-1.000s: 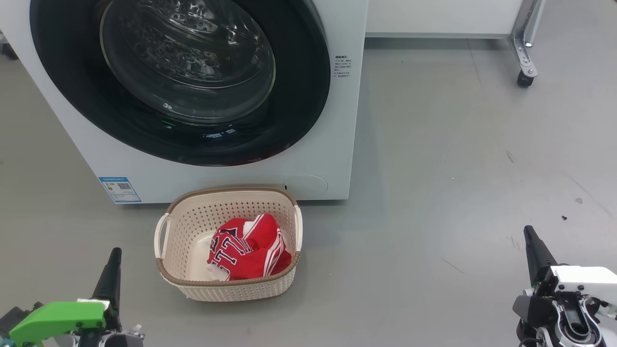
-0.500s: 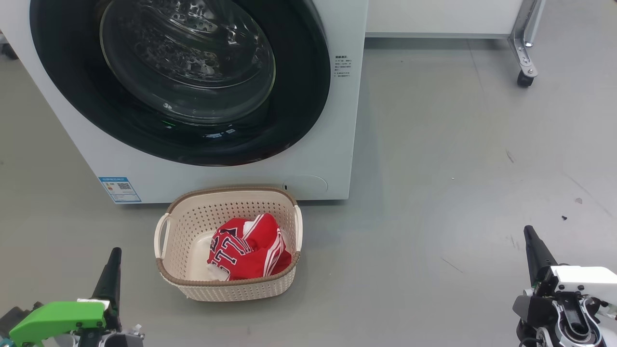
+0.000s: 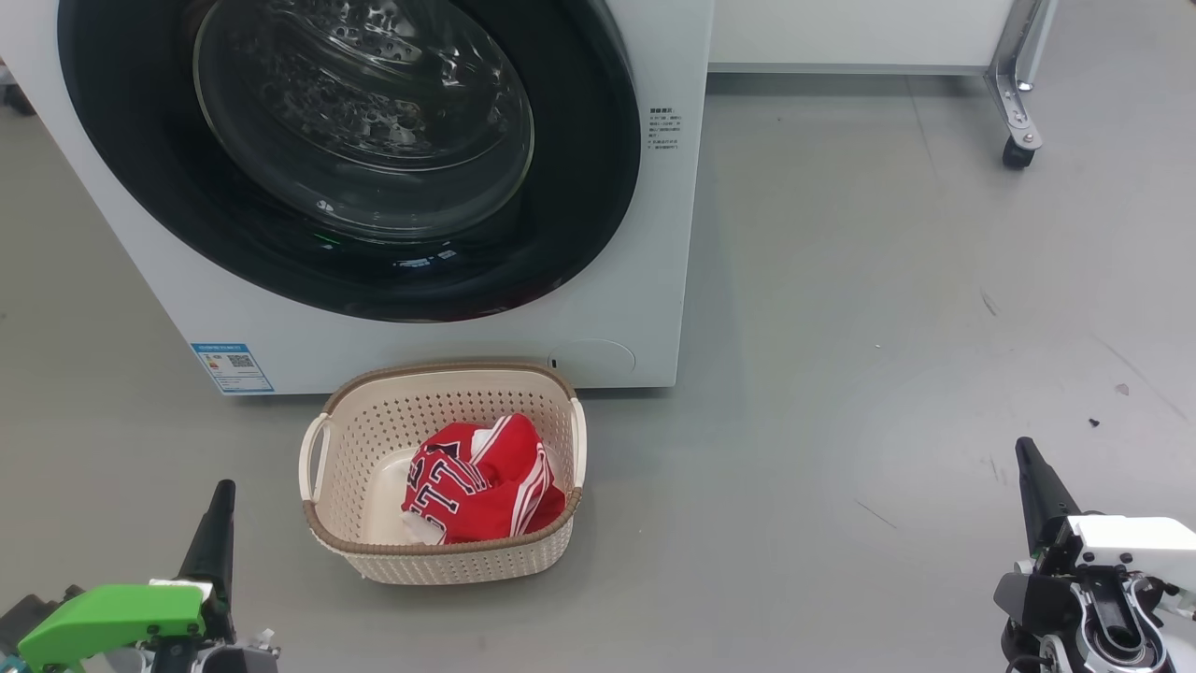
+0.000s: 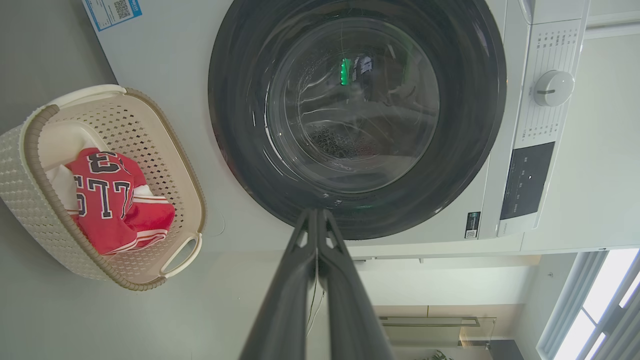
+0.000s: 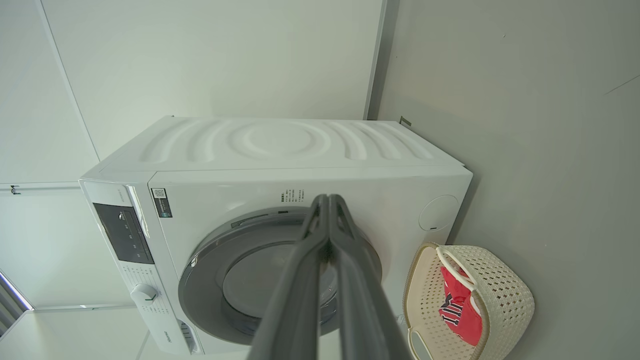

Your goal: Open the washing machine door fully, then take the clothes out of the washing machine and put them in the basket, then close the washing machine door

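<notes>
Both my left fingers (image 3: 221,495) and my right fingers (image 3: 1026,451) are pressed together with nothing between them. They hang low over the floor (image 3: 841,327), one to either side of the basket (image 3: 448,367) and well apart from it. The clothes (image 3: 481,481) lie bunched in the basket, which sits just in front of the washer (image 3: 654,280), below the door (image 3: 579,187).

From the right wrist the door looks flat against the front, so I judge the closing done and the job near its end. What's left is to be sure of the latch. If it needs more, I'd push with shut tips on the black rim rather than the glass bulge. The push should go square to the front and slow, opposite the hinge, though I can't tell which side that is. Neither arm should sweep across the basket, which looks light and could slide.

The floor is smooth grey with a few dark specks (image 3: 1093,422) near my right side. A metal leg on a caster (image 3: 1018,150) stands off to the right. Pale walls and a window (image 4: 610,300) lie beyond.
</notes>
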Robot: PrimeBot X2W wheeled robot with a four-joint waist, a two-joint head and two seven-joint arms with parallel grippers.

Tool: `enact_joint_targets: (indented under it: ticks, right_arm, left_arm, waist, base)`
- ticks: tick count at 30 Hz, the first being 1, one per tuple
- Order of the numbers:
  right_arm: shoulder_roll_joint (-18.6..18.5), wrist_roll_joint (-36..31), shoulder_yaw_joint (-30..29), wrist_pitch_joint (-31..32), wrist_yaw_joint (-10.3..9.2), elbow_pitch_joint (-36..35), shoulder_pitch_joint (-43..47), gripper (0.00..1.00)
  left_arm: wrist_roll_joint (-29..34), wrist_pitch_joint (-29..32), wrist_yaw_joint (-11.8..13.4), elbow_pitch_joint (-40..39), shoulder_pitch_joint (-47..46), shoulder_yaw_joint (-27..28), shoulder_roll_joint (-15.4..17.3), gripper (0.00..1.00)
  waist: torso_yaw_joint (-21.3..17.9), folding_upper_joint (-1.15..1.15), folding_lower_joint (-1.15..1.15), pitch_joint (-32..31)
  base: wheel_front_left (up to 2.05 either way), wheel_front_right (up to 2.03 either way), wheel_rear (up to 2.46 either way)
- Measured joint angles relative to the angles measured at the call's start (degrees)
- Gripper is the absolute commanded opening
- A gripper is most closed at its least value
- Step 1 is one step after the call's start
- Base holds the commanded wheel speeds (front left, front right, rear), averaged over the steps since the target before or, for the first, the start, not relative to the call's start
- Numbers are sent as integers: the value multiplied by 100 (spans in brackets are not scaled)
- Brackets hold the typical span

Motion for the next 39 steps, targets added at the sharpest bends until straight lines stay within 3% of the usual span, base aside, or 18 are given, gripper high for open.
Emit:
enact_joint_targets:
  ticks: [39]
  right_arm:
    - [0,0,-2,0,0,0,0,0]
  left_arm:
    - [0,0,0,-3,0,2,-1,0]
  waist:
    - [0,0,0,0]
  base:
    - [0,0,0]
